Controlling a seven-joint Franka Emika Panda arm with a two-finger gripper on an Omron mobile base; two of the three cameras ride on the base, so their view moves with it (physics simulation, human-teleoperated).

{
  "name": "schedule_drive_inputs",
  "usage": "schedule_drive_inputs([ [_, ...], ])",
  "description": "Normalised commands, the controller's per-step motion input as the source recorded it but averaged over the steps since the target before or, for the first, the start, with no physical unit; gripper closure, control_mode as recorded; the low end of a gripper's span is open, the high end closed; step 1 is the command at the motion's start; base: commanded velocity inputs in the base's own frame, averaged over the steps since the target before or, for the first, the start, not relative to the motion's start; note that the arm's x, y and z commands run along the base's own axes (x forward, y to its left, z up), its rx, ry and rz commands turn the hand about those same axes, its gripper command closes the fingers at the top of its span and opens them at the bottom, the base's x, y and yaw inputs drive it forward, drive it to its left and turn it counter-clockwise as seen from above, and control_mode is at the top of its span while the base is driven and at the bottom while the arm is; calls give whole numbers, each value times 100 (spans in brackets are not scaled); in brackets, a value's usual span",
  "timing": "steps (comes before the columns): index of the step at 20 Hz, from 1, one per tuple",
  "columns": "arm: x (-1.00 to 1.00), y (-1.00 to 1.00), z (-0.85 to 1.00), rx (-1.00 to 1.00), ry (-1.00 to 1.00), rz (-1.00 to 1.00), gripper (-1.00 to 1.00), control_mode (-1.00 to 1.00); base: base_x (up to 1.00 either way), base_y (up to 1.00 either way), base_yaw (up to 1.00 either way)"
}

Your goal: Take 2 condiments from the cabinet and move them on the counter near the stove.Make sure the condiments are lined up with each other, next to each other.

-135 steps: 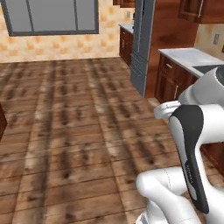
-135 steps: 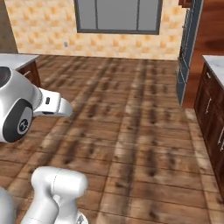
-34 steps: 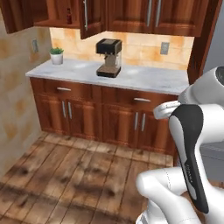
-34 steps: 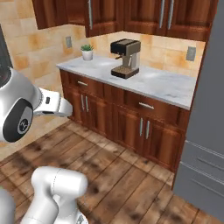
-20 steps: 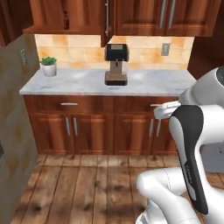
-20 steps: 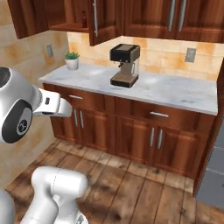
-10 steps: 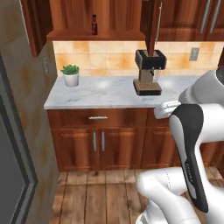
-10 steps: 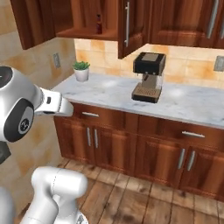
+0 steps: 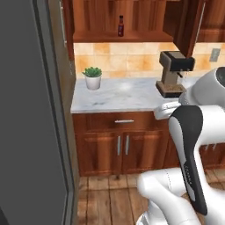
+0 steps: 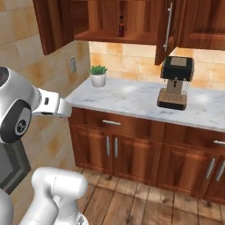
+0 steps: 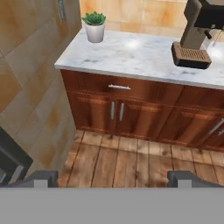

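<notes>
The gripper hangs low over the wooden floor, its two dark tips set wide apart with nothing between them. Ahead of it and higher up runs the counter, white-grey marbled stone over reddish-brown base cabinets with a drawer and thin silver pulls.

On that counter, ahead and off to the hand's left, a small potted plant sits in a white pot near the wall corner. Ahead and to the right stands a dark coffee machine on its brown base, well apart from the plant, with bare stone between the two.

Far above the hand, the cabinet is open: one door with a long silver bar handle swings out just over the coffee machine, and another door hangs open on the left side. On the plain wooden shelf inside stands a slim red-brown sauce bottle with a dark cap, upright, alone on the part of the shelf I can see, roughly above the stretch of counter between plant and machine. Whether anything else sits deeper in the cabinet I cannot tell.

Close on the hand's left a tall grey panel rises, blocking that side in the left base view. A tiled wall with an outlet runs beside the counter's left end.
</notes>
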Motion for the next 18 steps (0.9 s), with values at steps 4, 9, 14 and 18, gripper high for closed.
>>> schedule_drive_inputs([
  [4, 0, 0, 0, 0, 0, 0, -100, 100, 100, 17, -5],
  [9, 0, 0, 0, 0, 0, 0, -100, 100, 90, 1, -6],
  [14, 0, 0, 0, 0, 0, 0, -100, 100, 64, 6, -9],
  [18, 0, 0, 0, 0, 0, 0, -100, 100, 65, 15, -12],
])
